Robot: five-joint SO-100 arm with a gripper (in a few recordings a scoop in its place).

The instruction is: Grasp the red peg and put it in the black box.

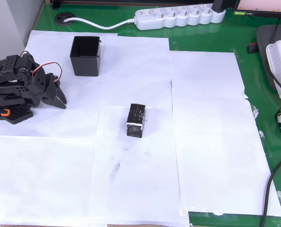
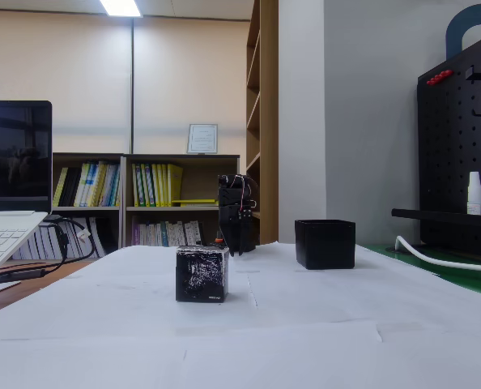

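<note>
I count one black box [image 1: 86, 56], upper left of the overhead frame. One black block [image 1: 136, 120] with white-speckled faces sits mid-frame. One power strip [image 1: 178, 16] lies along the top edge. I have one claw [image 1: 60, 98], at the left.

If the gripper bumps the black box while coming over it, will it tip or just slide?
The black box looks thin-walled, open-topped and apparently empty, so probably light. It rests on smooth white paper, so a low nudge would likely slide it. Its walls look fairly tall for its base in the fixed view, so a knock near the rim might tip it. The gripper sits nearby.
</note>
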